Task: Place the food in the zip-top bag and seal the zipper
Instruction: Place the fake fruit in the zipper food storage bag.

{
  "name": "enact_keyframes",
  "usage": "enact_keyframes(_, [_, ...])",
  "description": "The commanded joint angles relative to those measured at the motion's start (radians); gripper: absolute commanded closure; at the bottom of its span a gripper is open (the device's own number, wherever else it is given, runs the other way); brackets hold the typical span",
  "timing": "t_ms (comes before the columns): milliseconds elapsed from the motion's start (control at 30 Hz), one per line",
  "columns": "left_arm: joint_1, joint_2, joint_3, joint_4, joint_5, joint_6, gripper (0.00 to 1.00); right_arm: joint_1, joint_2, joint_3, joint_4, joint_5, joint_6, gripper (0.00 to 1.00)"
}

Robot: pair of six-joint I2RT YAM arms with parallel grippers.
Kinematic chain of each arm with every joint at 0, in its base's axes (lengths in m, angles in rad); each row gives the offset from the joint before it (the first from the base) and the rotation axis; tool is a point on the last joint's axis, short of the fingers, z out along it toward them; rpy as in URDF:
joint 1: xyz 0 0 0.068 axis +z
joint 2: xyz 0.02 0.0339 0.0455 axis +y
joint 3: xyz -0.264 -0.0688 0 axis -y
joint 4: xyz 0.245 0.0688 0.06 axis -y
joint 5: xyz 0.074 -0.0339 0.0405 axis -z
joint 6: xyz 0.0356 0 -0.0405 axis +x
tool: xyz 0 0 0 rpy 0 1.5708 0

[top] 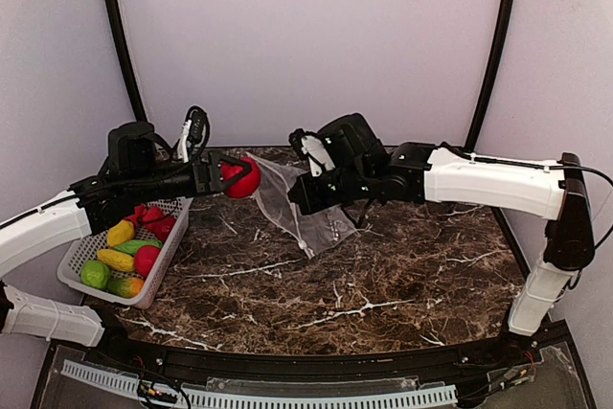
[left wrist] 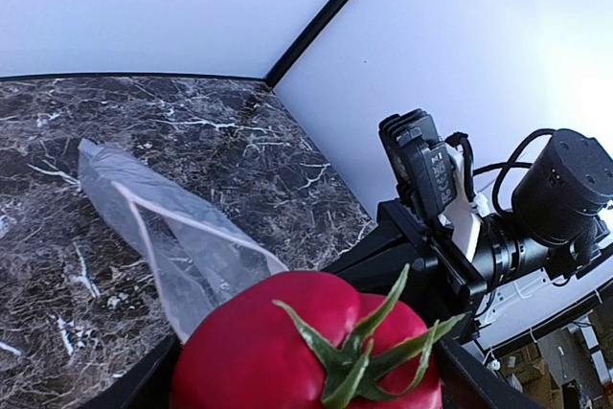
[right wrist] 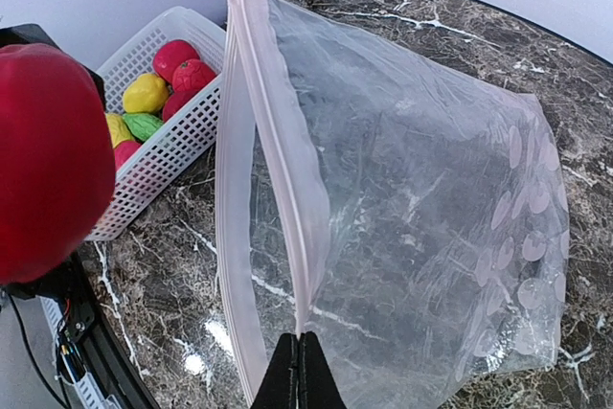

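A glossy red toy tomato point(left wrist: 259, 342) with a green stem sits between the jaws of my left gripper point(top: 233, 177), which is shut on it and holds it in the air just left of the zip-top bag point(top: 308, 219). The clear bag point(right wrist: 421, 208) is printed with white dots and its mouth gapes open. My right gripper point(right wrist: 302, 356) is shut on one lip of the pale pink zipper point(right wrist: 278, 141) and holds that edge up. The tomato point(right wrist: 43, 160) hangs close beside the open mouth. More food point(top: 120, 261) lies in the basket: red, yellow and green pieces.
A white mesh basket point(top: 165, 261) stands at the table's left edge, under my left arm. The right arm's wrist camera and cables point(left wrist: 431, 179) are close behind the tomato. Dark marble table point(top: 383, 284) lies in front of the bag.
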Motion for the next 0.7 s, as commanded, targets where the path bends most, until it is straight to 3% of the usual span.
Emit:
enact_keyframes(0, [-0.047,0.062,0.022,0.168,0.01,-0.05,0.42,-0.007,-0.045,0.024,0.015,-0.058,-0.015,1.0])
enact_keyframes(233, [-0.074,0.134,0.02,0.193,-0.031,-0.079,0.43,-0.017,-0.088,-0.001,0.051,-0.107,0.012,1.0])
enact_keyframes(667, [-0.084,0.152,0.043,0.032,-0.152,-0.011,0.42,-0.039,-0.113,-0.033,0.11,-0.216,0.054,1.0])
